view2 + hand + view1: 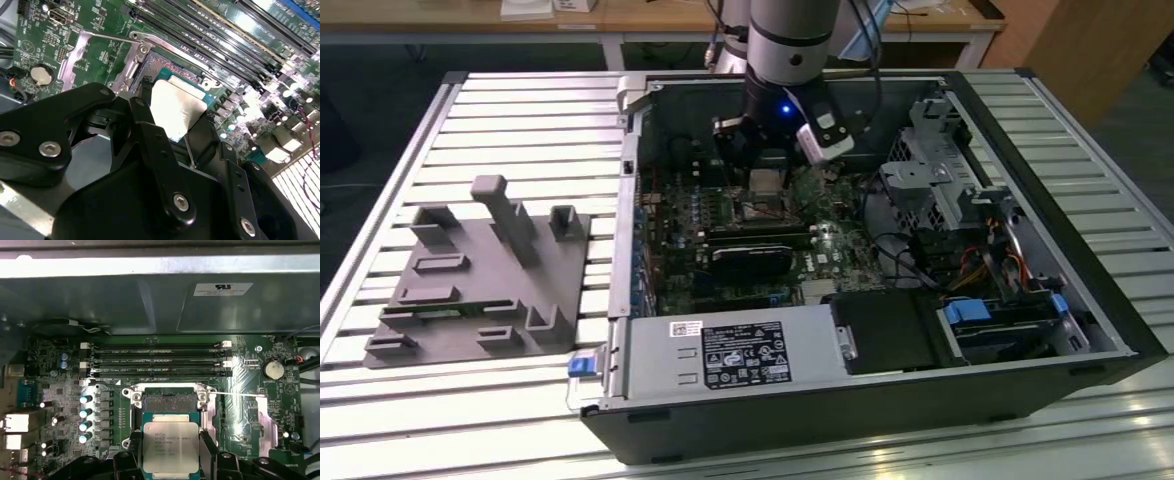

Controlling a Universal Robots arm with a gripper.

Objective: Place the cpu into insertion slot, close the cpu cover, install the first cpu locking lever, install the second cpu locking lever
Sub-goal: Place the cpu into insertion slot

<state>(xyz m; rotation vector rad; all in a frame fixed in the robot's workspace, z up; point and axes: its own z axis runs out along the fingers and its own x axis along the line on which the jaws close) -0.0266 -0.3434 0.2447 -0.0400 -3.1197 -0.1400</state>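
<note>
Gripper (170,439) pinches the cpu (170,450) by two opposite edges, a black finger (207,447) pressed on each side; the chip's metal top faces the first wrist view. The cpu hangs over the near part of the insertion slot (170,402); contact cannot be told. The slot's dark centre is exposed beyond it. Further on are a thin lever rod (240,394), memory slots (155,360) and the case wall (150,305).
</note>
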